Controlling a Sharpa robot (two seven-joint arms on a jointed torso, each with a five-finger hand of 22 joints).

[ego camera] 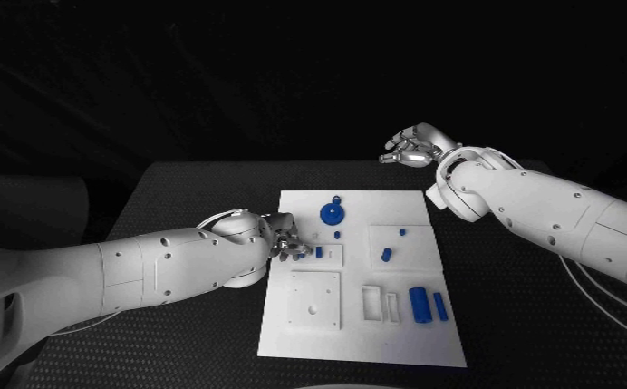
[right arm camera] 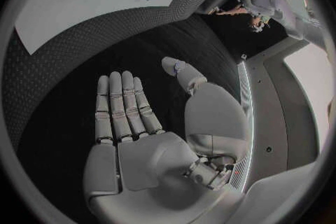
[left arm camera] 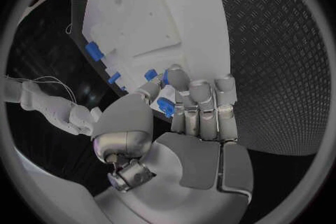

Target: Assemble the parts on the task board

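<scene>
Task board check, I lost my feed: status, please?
Left hand at the board's left edge, pinching a small blue part. Right hand open, off the board's far right corner. Nothing in the way.

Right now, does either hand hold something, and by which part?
The left hand pinches a small blue part between thumb and fingers; which part of it cannot be told. The right hand holds nothing.
</scene>
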